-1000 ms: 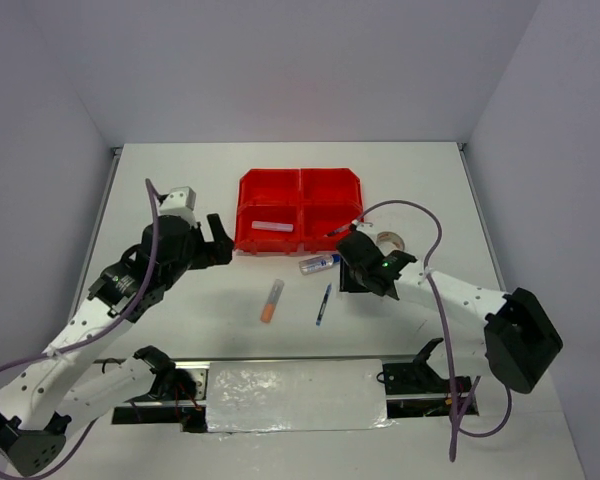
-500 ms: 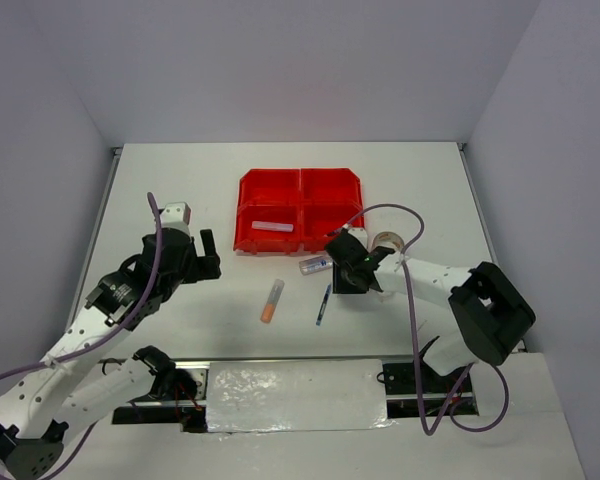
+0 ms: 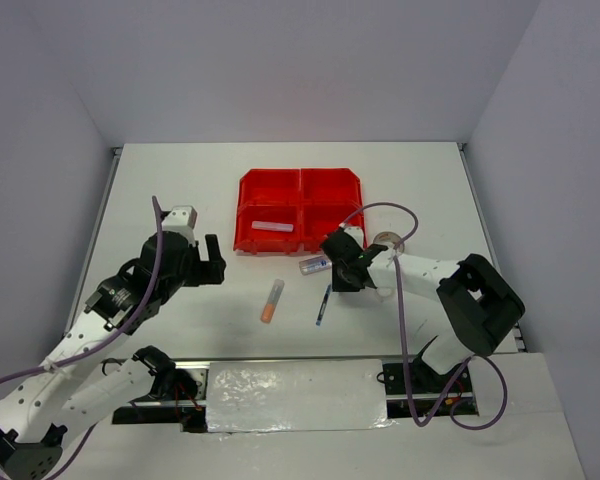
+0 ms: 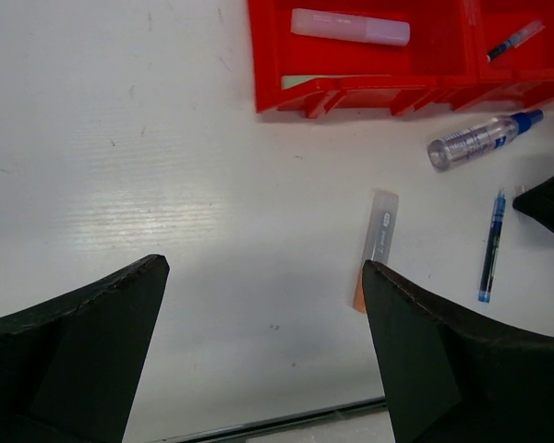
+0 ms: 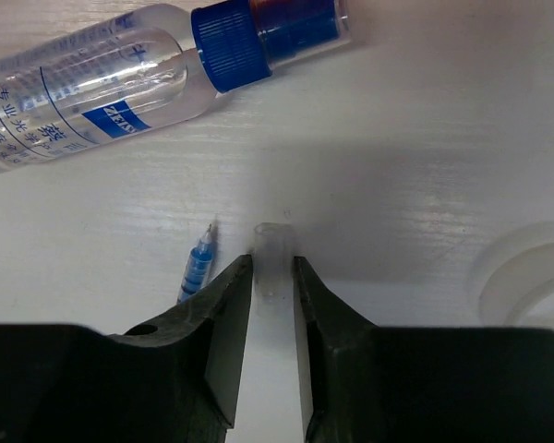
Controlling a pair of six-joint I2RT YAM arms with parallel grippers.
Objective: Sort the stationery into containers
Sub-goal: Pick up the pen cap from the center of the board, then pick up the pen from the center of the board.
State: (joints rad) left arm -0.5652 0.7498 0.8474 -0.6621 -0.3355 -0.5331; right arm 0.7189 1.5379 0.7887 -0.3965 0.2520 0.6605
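Right arm (image 3: 420, 270) folded inward — red bins (image 3: 300, 190) hold highlighter (image 3: 272, 226), pen (image 3: 338, 230).

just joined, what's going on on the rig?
Stationery is being sorted into the red bins. The right gripper is low beside the lens-cleaner bottle and a blue pen, jaws pinched on a small clear piece; what it is I can't tell. The left gripper hovers open, empty. An orange highlighter and a tape roll lie outside the bins.

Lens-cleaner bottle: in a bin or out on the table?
Out: the lens-cleaner bottle lies on its side on the table near the red bins.
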